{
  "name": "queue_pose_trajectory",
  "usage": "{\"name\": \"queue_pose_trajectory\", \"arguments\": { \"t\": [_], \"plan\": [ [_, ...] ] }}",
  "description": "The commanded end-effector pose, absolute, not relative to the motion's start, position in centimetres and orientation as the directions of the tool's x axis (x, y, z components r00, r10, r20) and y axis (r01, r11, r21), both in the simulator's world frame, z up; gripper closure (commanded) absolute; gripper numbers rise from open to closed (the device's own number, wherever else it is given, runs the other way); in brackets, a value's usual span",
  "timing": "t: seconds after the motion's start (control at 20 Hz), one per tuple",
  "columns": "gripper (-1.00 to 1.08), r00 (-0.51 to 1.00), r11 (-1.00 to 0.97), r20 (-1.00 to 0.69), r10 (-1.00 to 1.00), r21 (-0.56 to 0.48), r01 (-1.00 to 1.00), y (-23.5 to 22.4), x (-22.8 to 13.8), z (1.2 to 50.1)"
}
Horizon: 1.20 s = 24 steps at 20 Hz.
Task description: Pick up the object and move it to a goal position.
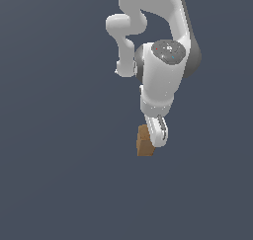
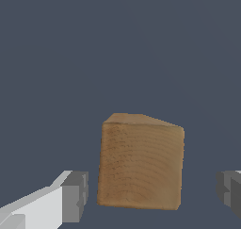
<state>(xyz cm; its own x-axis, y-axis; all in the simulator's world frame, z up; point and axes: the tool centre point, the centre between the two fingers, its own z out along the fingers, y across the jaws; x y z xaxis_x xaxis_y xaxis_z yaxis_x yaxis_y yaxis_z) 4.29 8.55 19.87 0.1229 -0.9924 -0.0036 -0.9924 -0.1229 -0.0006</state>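
Observation:
The object is a tan-brown wooden block (image 1: 145,142) lying on the dark grey floor, partly hidden by the white arm in the exterior view. In the wrist view the block (image 2: 140,163) fills the space between my two grey fingertips (image 2: 77,196), with a gap on each side. My gripper (image 2: 153,195) is open and is still above the block without touching it. In the exterior view the gripper (image 1: 153,138) is right over the block, on the side toward the exterior view's right.
The plain dark grey floor (image 1: 59,175) surrounds the block on all sides. The white arm (image 1: 160,76) rises above the block toward the top of the exterior view.

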Motion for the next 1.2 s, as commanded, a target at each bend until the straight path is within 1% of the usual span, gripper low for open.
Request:
{"name": "queue_pose_trajectory", "arguments": {
  "t": [0.0, 0.25, 0.55, 1.15],
  "plan": [
    [-0.92, 0.094, -0.094, -0.002, -0.996, 0.0, -0.996, 8.6, 4.4, 19.6],
    [-0.92, 0.066, -0.066, 0.0, -0.998, 0.0, -0.998, 8.8, 4.6, 19.3],
    [-0.92, 0.068, -0.068, 0.0, -0.998, 0.0, -0.998, 8.8, 4.6, 19.0],
    [-0.92, 0.064, -0.064, 0.0, -0.998, 0.0, -0.998, 8.7, 4.5, 14.4]
  ]
}}
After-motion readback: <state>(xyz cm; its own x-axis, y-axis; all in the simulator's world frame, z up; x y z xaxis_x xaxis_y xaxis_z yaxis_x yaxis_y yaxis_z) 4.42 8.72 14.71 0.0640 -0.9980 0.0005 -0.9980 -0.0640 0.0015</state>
